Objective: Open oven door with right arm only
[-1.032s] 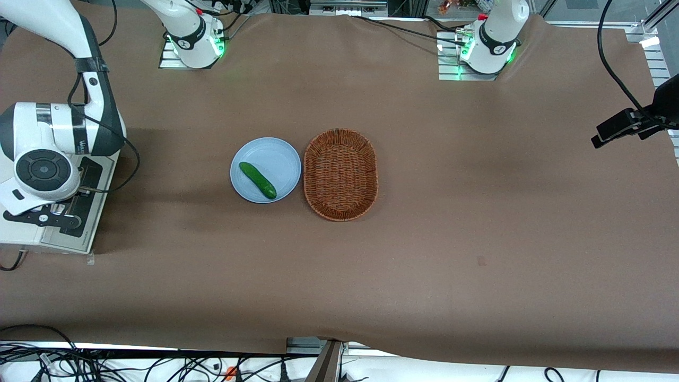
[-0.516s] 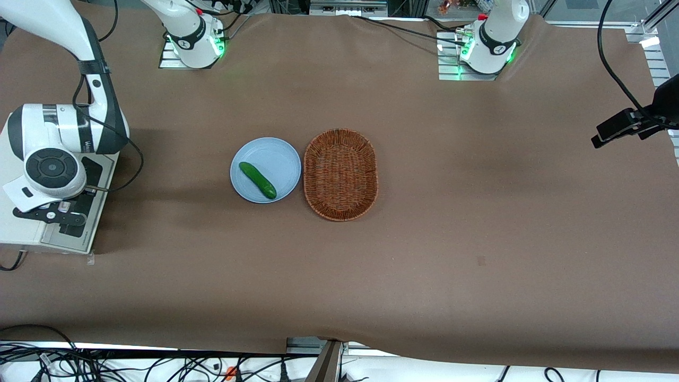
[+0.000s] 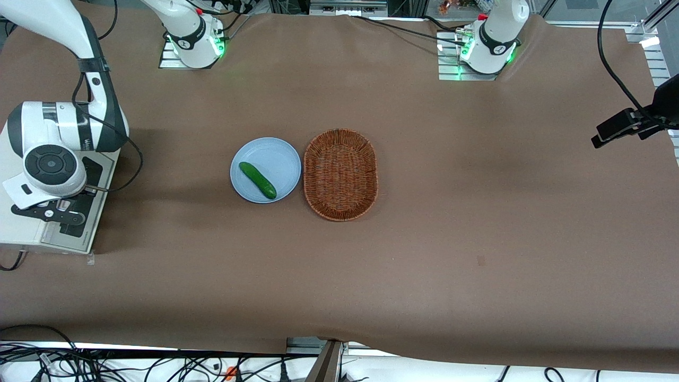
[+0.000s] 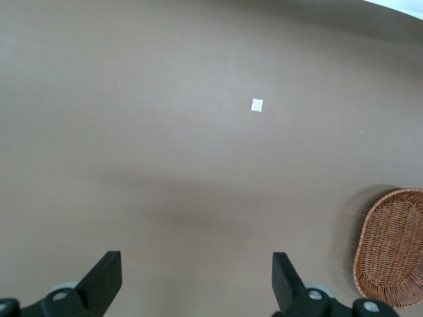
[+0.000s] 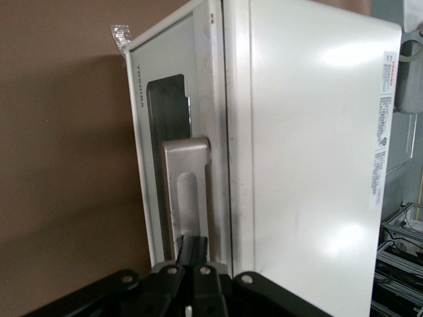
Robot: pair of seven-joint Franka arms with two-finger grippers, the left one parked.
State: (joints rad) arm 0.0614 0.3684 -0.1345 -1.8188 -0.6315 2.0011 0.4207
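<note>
The small white toaster oven (image 3: 21,228) stands at the working arm's end of the table. Its oven door (image 3: 95,175), cream-framed with dark glass, faces the table's middle. In the right wrist view the oven door (image 5: 142,132) lies close against the oven body (image 5: 304,165), and its silver bar handle (image 5: 187,191) runs along it. The right arm (image 3: 50,164) hangs over the oven. My gripper (image 3: 62,215) is in front of the door. Its black fingers are pressed together, shut, and my gripper (image 5: 193,246) has its tips in the slot at one end of the handle.
A blue plate (image 3: 278,154) holding a green cucumber (image 3: 258,180) sits mid-table, beside an oval wicker basket (image 3: 340,174). The basket (image 4: 393,247) also shows in the left wrist view. A black cable (image 3: 130,164) loops from the arm beside the oven.
The right arm's wrist has shifted a little farther from the front camera and toward the table's outer edge, carrying my gripper along the door. Plate, cucumber and basket have not moved.
</note>
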